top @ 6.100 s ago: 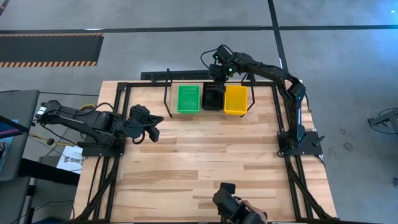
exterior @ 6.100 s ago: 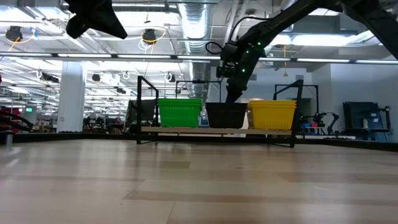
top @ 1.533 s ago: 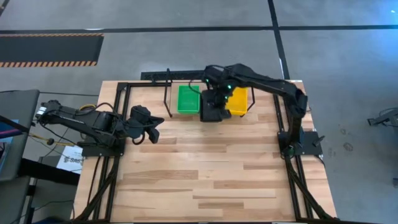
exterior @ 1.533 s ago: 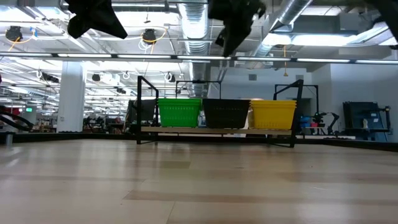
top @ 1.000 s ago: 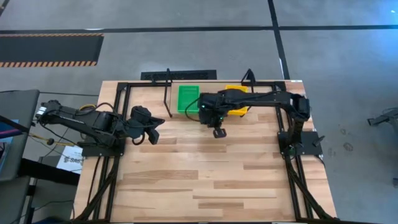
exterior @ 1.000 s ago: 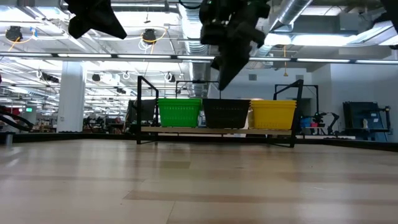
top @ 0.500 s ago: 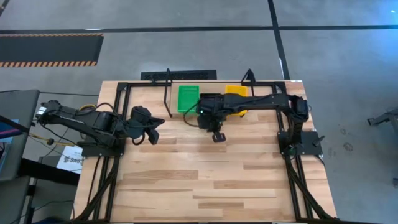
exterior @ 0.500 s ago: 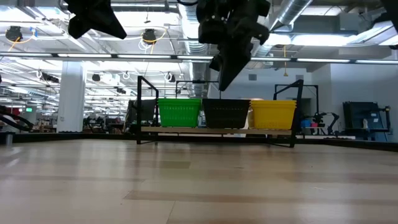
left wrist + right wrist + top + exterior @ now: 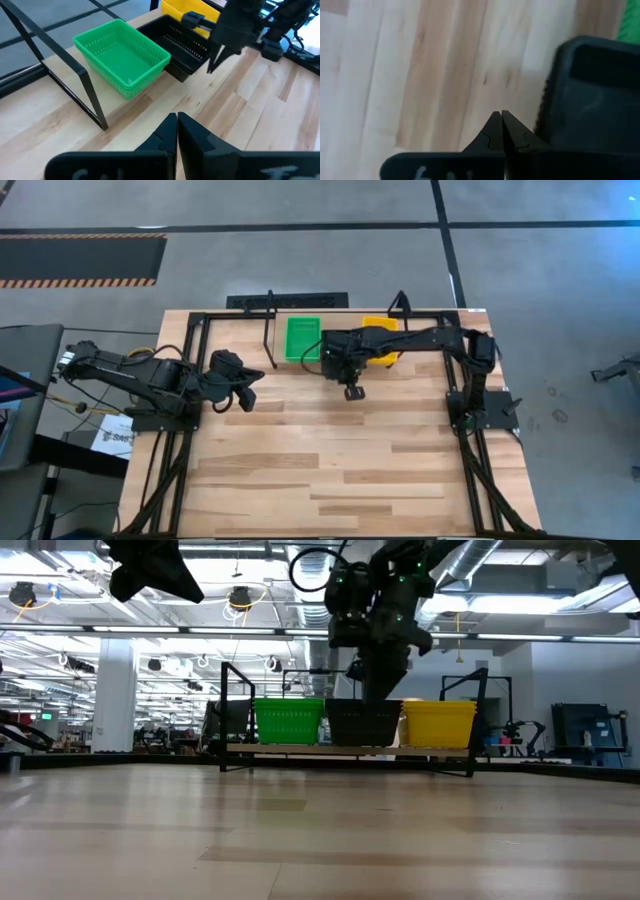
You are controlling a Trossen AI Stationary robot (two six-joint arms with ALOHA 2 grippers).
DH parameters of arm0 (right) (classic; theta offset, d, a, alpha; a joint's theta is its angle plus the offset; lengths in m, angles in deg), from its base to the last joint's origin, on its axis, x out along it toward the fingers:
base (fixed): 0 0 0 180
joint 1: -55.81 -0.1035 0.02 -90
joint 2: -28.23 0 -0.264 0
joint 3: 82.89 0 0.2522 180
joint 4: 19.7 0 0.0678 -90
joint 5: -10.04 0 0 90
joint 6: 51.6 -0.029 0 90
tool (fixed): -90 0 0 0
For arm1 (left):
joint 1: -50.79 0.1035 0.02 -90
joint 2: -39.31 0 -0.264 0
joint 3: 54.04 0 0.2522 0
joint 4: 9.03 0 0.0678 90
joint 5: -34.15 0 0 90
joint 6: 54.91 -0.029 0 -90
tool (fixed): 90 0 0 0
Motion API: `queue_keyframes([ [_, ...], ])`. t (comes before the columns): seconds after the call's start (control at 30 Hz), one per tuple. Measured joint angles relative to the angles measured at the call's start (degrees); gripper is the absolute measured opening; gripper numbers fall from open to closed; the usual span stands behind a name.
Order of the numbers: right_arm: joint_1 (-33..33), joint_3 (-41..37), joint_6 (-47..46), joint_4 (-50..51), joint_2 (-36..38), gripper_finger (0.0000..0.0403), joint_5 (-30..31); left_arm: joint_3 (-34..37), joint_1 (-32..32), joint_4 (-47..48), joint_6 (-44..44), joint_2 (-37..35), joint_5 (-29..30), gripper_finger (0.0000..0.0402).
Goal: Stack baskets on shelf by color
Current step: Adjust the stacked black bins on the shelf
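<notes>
A wooden table [image 9: 330, 450] carries a low black wire shelf [image 9: 232, 705] along its far edge. On the shelf stand three stacks of mesh baskets side by side: the green baskets [image 9: 303, 339] on the left, the black baskets [image 9: 352, 724] in the middle, the yellow baskets [image 9: 438, 724] on the right. No basket lies loose on the table; the sorting looks finished, as far as can be judged.

The right gripper [image 9: 353, 392] hangs above bare wood just on the near side of the shelf, its fingers pressed together and holding nothing. The right arm reaches across from its base on the right side of the table, passing over the black stack and hiding most of it from above. From this gripper, the black baskets lie directly beyond, toward the far edge, with their long sides running near to far.

The left gripper [image 9: 246, 388] waits near the left side of the table, also closed and empty, pointing toward the shelf. The green stack is the one closest to it, though the right gripper sits nearer to the shelf overall.
</notes>
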Motion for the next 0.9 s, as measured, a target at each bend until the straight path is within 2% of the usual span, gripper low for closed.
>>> queue_keyframes([
  [0.37,4.4,0.0,2.1,-3.5,0.0,0.0,-0.1,0.0,0.0,0.0,1.2,0.0,-0.2,0.0],
  [0.9,6.6,0.0,3.6,-6.6,0.0,0.0,-0.3,0.0,0.0,0.0,1.8,0.0,-0.2,0.0],
])
